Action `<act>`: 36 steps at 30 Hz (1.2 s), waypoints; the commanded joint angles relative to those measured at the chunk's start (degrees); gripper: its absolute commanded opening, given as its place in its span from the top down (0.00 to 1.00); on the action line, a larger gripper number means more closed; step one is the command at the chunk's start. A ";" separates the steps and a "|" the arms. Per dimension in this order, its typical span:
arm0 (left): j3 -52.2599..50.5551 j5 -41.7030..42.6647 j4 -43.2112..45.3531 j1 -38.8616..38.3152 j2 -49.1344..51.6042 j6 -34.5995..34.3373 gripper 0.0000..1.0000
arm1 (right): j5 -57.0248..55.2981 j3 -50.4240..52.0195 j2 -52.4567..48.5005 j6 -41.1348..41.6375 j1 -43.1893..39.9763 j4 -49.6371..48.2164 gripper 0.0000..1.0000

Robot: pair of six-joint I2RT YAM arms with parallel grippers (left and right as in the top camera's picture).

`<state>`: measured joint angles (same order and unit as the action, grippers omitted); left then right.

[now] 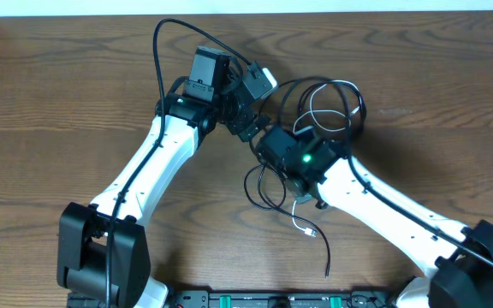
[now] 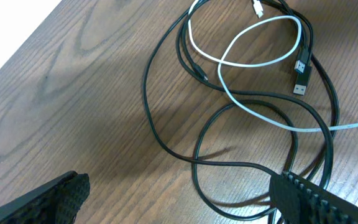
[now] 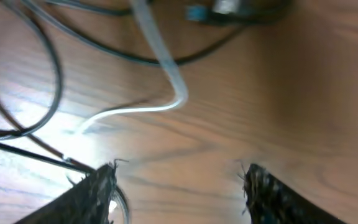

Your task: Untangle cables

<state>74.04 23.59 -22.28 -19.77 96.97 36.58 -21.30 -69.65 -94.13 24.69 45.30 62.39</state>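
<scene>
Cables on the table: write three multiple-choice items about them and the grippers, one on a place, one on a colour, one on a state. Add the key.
1. Where do the cables lie?
A. on the wooden table, by the right gripper
B. draped over the left arm's base
C. in a box

2. In the left wrist view, what colour is the cable that loops among the black ones?
A. red
B. white
C. yellow

3. How does the left gripper stand?
A. shut on a cable
B. shut on nothing
C. wide open

Key: 1 A, the right wrist view shows strands on the wood just ahead of that gripper. 2 B, the white cable crosses the black strands. 3 C, its fingers sit at opposite edges of the left wrist view, gripping nothing.
</scene>
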 commanded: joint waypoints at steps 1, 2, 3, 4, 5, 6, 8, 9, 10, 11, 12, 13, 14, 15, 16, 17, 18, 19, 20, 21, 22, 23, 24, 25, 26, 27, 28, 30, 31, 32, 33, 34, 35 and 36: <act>0.02 -0.55 -0.83 0.20 -0.96 -0.63 0.02 | 6.32 6.01 0.35 -6.56 -2.23 -6.45 0.36; 0.02 -0.55 -1.05 0.20 -0.96 -0.63 0.02 | 6.75 7.10 0.35 -6.56 -2.71 -8.28 0.36; 0.02 -0.55 -1.07 0.20 -0.96 -0.63 0.02 | 6.75 7.91 0.35 -6.56 -3.21 -9.97 0.37; 0.02 -0.55 -1.05 0.20 -0.96 -0.63 0.02 | 6.69 8.59 0.35 -6.56 -3.78 -11.56 0.36; 0.02 -0.52 -1.07 0.20 -0.96 -0.63 0.02 | 6.67 9.03 0.35 -6.64 -4.31 -12.83 0.37; 0.02 -0.52 -1.22 0.17 -0.96 -0.63 0.02 | 6.69 9.38 0.35 -7.23 -4.90 -14.08 0.37; 0.02 -0.50 -1.73 0.20 -0.96 -0.66 0.02 | 6.73 9.90 0.35 -8.46 -6.34 -16.44 0.37; 0.02 -0.50 -2.12 0.20 -0.96 -0.66 0.02 | 6.95 10.16 0.35 -9.31 -7.13 -17.68 0.38; 0.02 -0.48 -2.43 0.17 -0.96 -0.66 0.02 | 7.56 10.43 0.35 -10.47 -8.02 -19.10 0.38; 0.02 -0.50 -2.58 0.17 -0.96 -0.66 0.02 | 8.37 10.62 0.33 -11.52 -8.81 -20.35 0.38; 0.02 -0.44 -2.75 0.17 -0.96 -0.66 0.02 | 9.40 10.78 0.11 -12.41 -9.60 -21.66 0.39; 0.02 -0.24 -2.86 0.20 -0.96 -0.68 0.02 | 10.56 10.88 -0.09 -13.14 -10.40 -22.91 0.41; 0.02 -0.07 -2.95 0.17 -0.96 -0.66 0.02 | 11.74 10.88 -0.55 -13.51 -11.17 -24.09 0.43; 0.02 -0.07 -2.97 0.17 -0.96 -0.66 0.02 | 13.25 10.88 -1.25 -14.10 -12.00 -25.57 0.43; 0.02 -0.09 -2.95 0.17 -0.96 -0.66 0.02 | 14.43 10.91 -2.01 -14.12 -12.59 -26.69 0.44; 0.02 -0.09 -2.93 0.17 -0.96 -0.66 0.02 | 15.37 10.88 -2.78 -14.10 -13.09 -27.61 0.45; 0.02 -0.09 -2.95 0.17 -0.96 -0.66 0.02 | 16.06 10.88 -3.58 -14.10 -13.53 -28.44 0.46; 0.02 -0.09 -2.95 0.17 -0.96 -0.66 0.02 | 16.76 10.91 -4.48 -14.08 -13.92 -28.98 0.48; 0.02 -0.09 -2.93 0.17 -0.96 -0.66 0.02 | 17.07 10.88 -5.25 -14.05 -14.21 -29.29 0.54; 0.02 -0.09 -2.93 0.17 -0.96 -0.66 0.02 | 17.35 10.88 -5.90 -14.05 -14.38 -29.29 0.64; 0.02 -0.09 -2.93 0.17 -0.96 -0.66 0.02 | 17.42 10.88 -6.47 -14.03 -14.51 -29.22 0.74; 0.02 -0.09 -2.93 0.17 -0.96 -0.66 0.02 | 17.40 10.88 -7.04 -14.05 -14.53 -29.00 0.80; 0.02 -0.09 -2.93 0.17 -0.96 -0.66 0.02 | 17.40 10.88 -7.26 -14.05 -14.56 -28.74 0.85; 0.02 -0.09 -2.93 0.17 -0.96 -0.66 0.02 | 17.40 10.88 -7.26 -14.05 -14.56 -28.39 0.89; 0.02 -0.07 -2.95 0.17 -0.96 -0.66 0.02 | 17.40 10.88 -7.23 -14.05 -14.56 -28.09 0.95; 0.02 -0.09 -2.95 0.17 -0.96 -0.66 0.02 | 17.49 10.73 -7.02 -13.99 -14.56 -27.47 0.99; 0.02 -0.07 -2.95 0.17 -0.96 -0.66 0.02 | 18.03 10.38 -6.82 -13.77 -14.49 -26.49 0.99; 0.02 -0.09 -2.97 0.17 -0.96 -0.66 0.02 | 19.87 8.66 -5.95 -13.29 -14.47 -22.40 0.99; 0.02 -0.09 -2.97 0.17 -0.96 -0.68 0.02 | 20.46 7.43 -5.33 -12.83 -14.47 -19.89 0.99; 0.02 -0.09 -2.99 0.17 -0.96 -0.68 0.02 | 20.46 5.97 -4.57 -12.11 -14.45 -17.14 0.99; 0.02 -0.09 -2.97 0.17 -0.96 -0.68 0.02 | 20.41 4.20 -3.67 -11.32 -14.45 -14.19 0.99; 0.02 -0.07 -2.97 0.17 -0.96 -0.68 0.02 | 20.44 2.19 -2.67 -10.93 -14.45 -11.37 0.99; 0.02 -0.07 -2.97 0.09 -0.96 -0.68 0.02 | 20.44 -0.42 -1.29 -10.97 -14.38 -8.26 0.99; 0.02 -0.04 -2.95 0.04 -0.96 -0.68 0.02 | 20.41 -2.80 -0.02 -11.02 -14.32 -5.90 0.99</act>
<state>74.04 23.62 -25.17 -19.77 96.97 36.18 -1.74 -65.39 -99.70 12.10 30.98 53.65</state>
